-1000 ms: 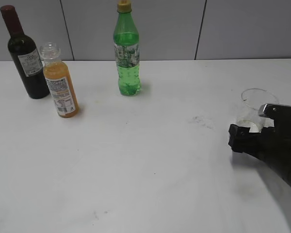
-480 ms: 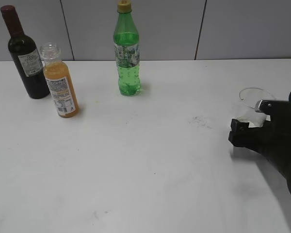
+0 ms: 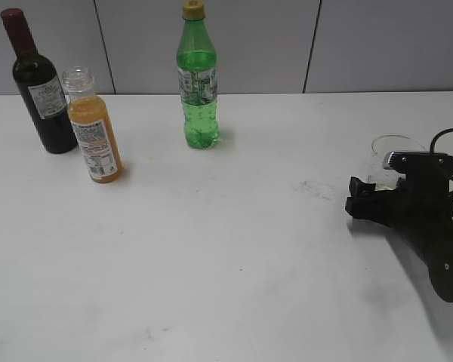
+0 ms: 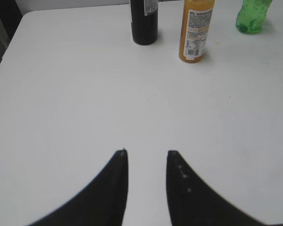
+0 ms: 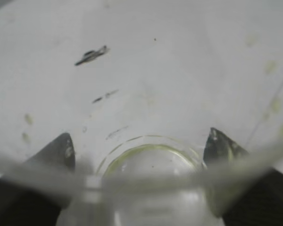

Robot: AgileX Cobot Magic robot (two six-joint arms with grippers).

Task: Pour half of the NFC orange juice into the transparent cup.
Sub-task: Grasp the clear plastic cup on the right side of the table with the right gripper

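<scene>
The NFC orange juice (image 3: 94, 136) stands upright and capless at the back left of the table, between a dark wine bottle and a green soda bottle; it also shows in the left wrist view (image 4: 195, 28). The transparent cup (image 3: 385, 162) stands at the right. My right gripper (image 3: 353, 197) is open, with a finger on each side of the cup (image 5: 151, 160) and small gaps to its walls. My left gripper (image 4: 146, 153) is open and empty over bare table, well short of the juice bottle; it is out of the exterior view.
A dark wine bottle (image 3: 39, 87) stands just left of the juice. A tall green soda bottle (image 3: 197, 79) stands at the back centre. A grey wall runs behind the white table (image 3: 226, 249). Dark scuff marks (image 3: 311, 187) lie left of the cup.
My right gripper has moved left and a little up along the cup, so its fingertips reach farther past it. The cup has hardly shifted. The bottles have not moved.
</scene>
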